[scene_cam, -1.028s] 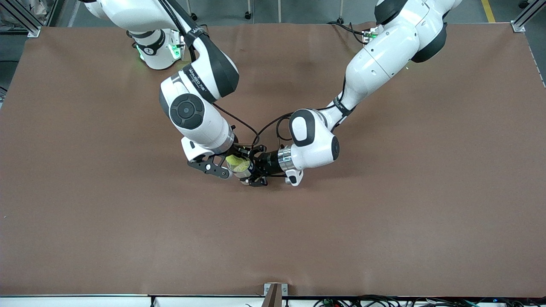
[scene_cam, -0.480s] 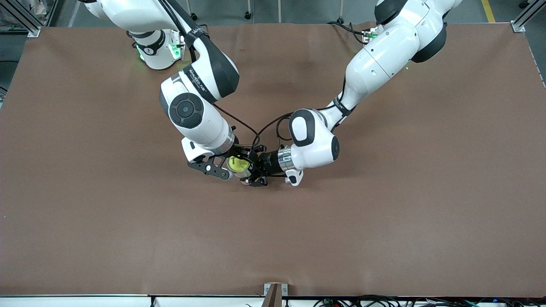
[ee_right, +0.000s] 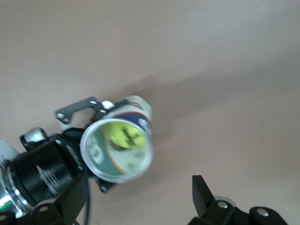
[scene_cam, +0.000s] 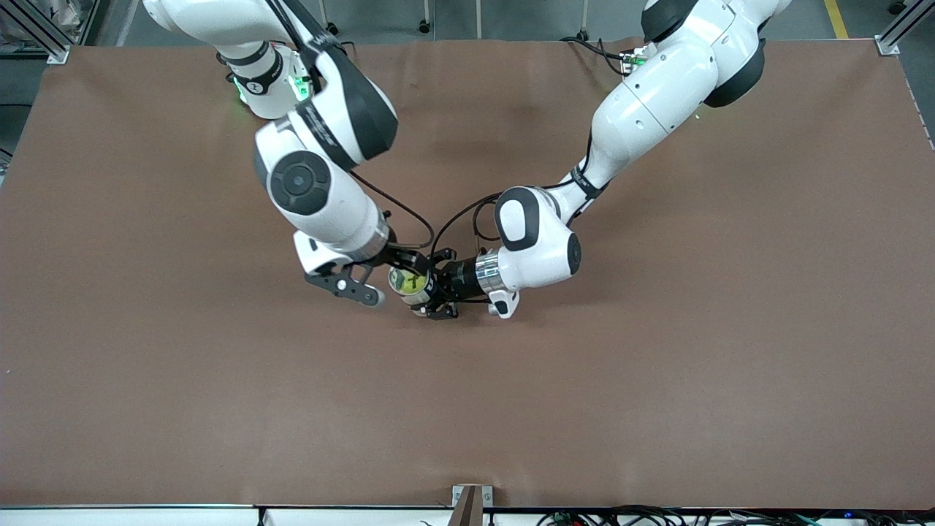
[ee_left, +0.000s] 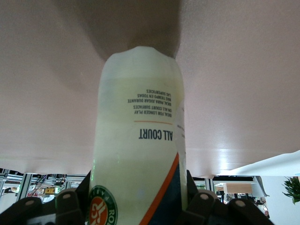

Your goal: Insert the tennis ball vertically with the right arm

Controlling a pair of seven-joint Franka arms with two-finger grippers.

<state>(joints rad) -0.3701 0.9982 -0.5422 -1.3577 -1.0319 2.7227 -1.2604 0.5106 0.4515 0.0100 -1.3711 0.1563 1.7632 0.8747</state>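
While the tennis ball [ee_right: 123, 134] is lying inside the upright can [scene_cam: 410, 284], which is being clamped at mid-table by the left gripper [scene_cam: 432, 294], the right gripper [scene_cam: 359, 281] is being held open beside it, so insertion is being judged done.

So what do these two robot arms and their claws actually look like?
Both match: the right arm and left arm are thick glossy white jointed tubes with black joint caps, a silver wrist ring and loose black cables. The right arm carries white lettering on a black band, with green lights at its base. The right claw and left claw are black metal.
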